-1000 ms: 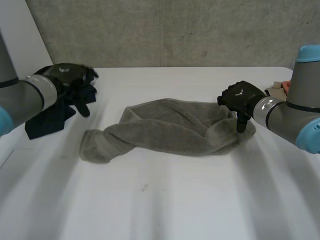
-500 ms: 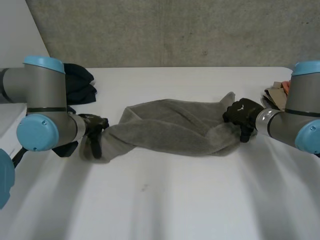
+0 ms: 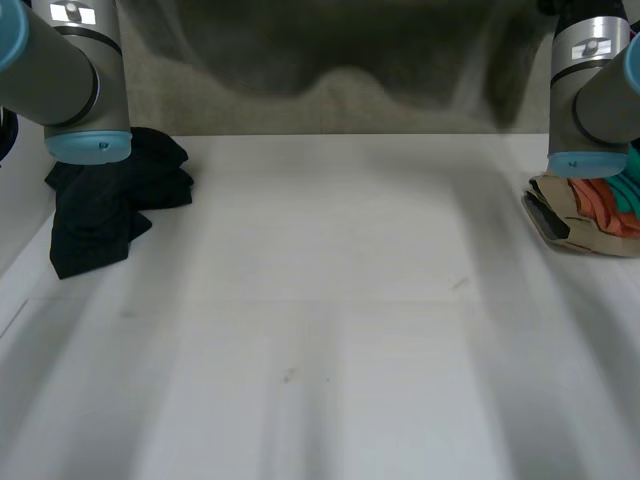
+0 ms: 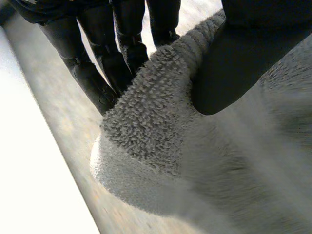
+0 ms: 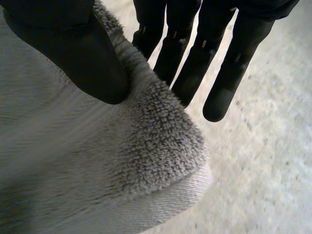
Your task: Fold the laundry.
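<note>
There's the grey terry towel (image 3: 300,40) spanning the frame's top, long axis left to right; left hand (image 4: 234,63) and right hand (image 5: 73,53) each pinch a corner, fingers (image 5: 219,78) against thumb.

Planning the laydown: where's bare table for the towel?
The table is bare across its middle and near side, between the dark clothes at its left edge and the colourful pile at its right. Crowded only at those edges. The towel hangs above.
</note>
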